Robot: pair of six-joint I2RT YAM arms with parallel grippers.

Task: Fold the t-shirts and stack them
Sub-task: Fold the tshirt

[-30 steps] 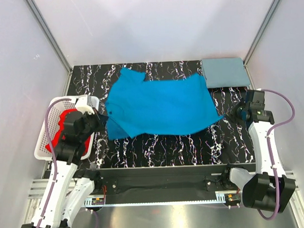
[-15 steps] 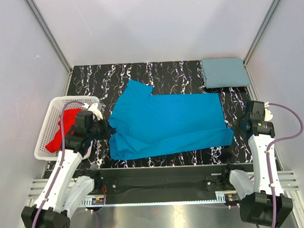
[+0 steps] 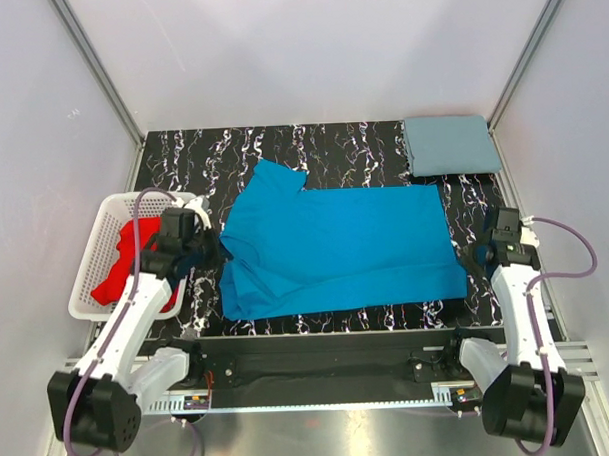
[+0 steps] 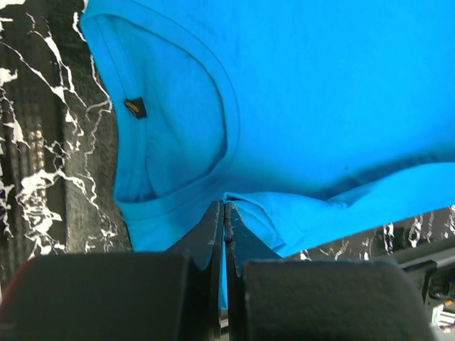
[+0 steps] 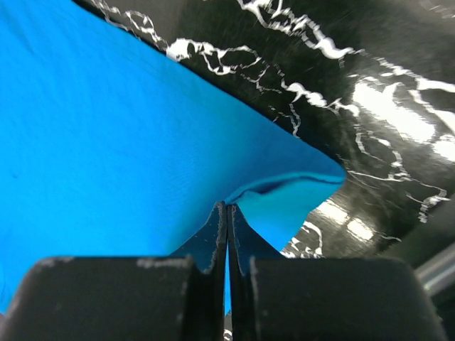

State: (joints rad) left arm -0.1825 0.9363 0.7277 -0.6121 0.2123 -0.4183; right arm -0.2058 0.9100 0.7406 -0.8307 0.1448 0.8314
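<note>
A bright blue t-shirt (image 3: 340, 247) lies spread across the black marbled table, collar to the left. My left gripper (image 3: 207, 253) is shut on the shirt's cloth just below the collar (image 4: 213, 128); the pinched fold shows in the left wrist view (image 4: 225, 207). My right gripper (image 3: 473, 255) is shut on the shirt's right hem corner, seen in the right wrist view (image 5: 227, 207) with the corner (image 5: 298, 192) curled over. A folded grey-blue t-shirt (image 3: 450, 145) lies at the back right corner. A red t-shirt (image 3: 121, 269) sits in the basket.
A white lattice basket (image 3: 97, 247) stands at the table's left edge, beside my left arm. The table's front rail (image 3: 329, 342) runs just below the blue shirt's near edge. Grey walls enclose the back and sides.
Both grippers have drawn the blue shirt toward the near edge and stretched it flatter and wider. The left gripper moved right and nearer; the right gripper moved nearer too.
</note>
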